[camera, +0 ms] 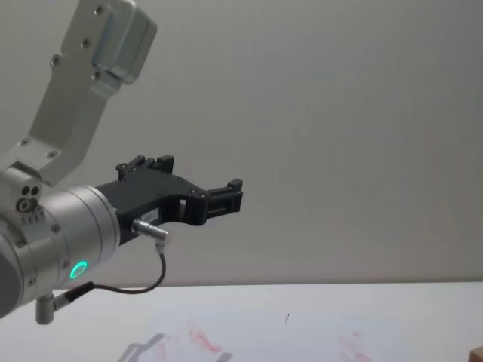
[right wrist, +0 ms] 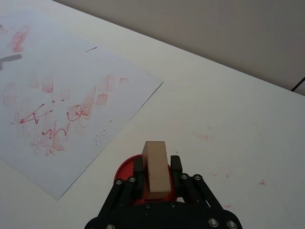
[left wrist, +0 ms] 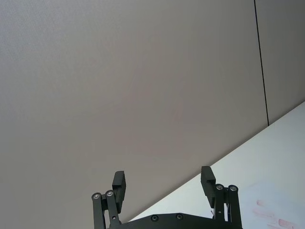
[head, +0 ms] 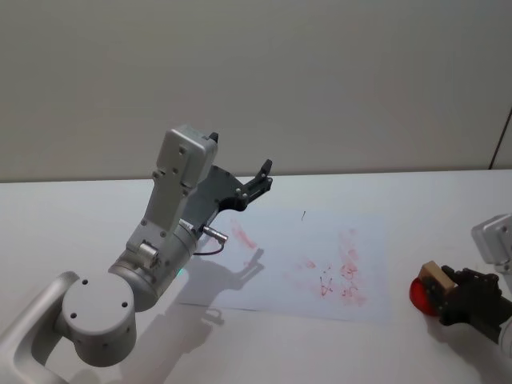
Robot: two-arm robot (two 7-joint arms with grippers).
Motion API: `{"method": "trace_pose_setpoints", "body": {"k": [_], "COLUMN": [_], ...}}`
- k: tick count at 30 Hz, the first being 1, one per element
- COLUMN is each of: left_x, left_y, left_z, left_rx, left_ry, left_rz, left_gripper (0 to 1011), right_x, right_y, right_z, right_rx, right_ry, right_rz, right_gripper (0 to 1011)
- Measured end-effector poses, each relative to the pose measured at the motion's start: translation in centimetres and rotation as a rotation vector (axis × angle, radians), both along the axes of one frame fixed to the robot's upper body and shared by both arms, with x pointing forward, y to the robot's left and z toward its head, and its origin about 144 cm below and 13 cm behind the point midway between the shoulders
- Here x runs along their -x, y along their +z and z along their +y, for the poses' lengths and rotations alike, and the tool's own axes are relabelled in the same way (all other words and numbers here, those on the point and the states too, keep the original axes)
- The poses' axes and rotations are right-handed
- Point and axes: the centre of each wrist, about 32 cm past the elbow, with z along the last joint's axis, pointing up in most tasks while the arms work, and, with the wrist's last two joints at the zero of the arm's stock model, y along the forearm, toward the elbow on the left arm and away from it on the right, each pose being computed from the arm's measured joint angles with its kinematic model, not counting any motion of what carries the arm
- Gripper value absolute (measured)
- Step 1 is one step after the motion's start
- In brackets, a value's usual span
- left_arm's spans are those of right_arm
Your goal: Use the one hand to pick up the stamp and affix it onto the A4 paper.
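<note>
Right hand [right wrist: 156, 167]: black two-finger metal gripper, pinching the stamp, right of the paper.
Stamp [right wrist: 156, 160]: light-tan wooden block, upright, above round red pad [right wrist: 125, 172].
A4 paper [right wrist: 71, 71]: white red-smudged sheet, flat on white bench [right wrist: 228, 119].
Left hand [left wrist: 162, 180]: black, spread, raised, idle.

From my station, a plain white bench [head: 416, 344] runs the full width of the scene. Directly behind the bench's far edge stands a bare wall [head: 320, 80], pale grey-beige and faintly textured, meeting the bench in a straight line. A thin dark vertical seam [left wrist: 260, 62] cuts the wall above the bench's right end. Toward that same end, I can see a few faint red specks [right wrist: 205, 136] on the bench top. Soft, even light lies across bench and wall.
</note>
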Motion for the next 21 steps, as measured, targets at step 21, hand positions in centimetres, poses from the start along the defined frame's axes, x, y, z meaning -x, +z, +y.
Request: {"method": "trace_pose_setpoints", "body": {"k": [21], "left_x": [0.0], "left_y": [0.0], "left_z": [0.0], "left_rx": [0.000], "left_ry": [0.000], "left_rz": [0.000], "left_gripper": [1001], "right_x": [-0.9], "right_y": [0.9], "right_z": [1.4], "right_rx": [-0.080], "right_ry": [0.051], "right_rz": [-0.089], "right_gripper": [217]}}
